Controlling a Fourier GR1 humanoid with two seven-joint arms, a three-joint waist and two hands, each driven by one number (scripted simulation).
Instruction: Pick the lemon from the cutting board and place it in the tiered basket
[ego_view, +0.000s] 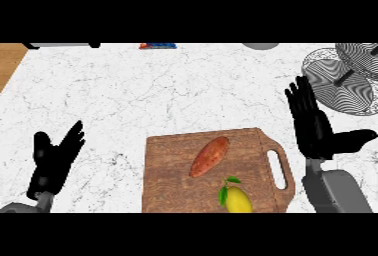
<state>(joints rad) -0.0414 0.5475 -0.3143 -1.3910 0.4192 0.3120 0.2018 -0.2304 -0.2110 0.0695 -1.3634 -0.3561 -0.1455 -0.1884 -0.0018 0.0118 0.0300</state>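
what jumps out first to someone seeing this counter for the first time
The brown cutting board at the lower middle draws the eye, with an orange sweet potato lying on it and the yellow lemon at its near edge. At the upper right stands the wire tiered basket, with the open right hand just left of it.

Left robot hand (53, 157), at 8 o'clock: matte black palm, fingers and thumb, mounted on a grey forearm (16, 207) with a dark wrist section. Right robot hand (316, 125), at 3 o'clock: identical black finish, joined to a smooth grey cylindrical forearm (338, 192).
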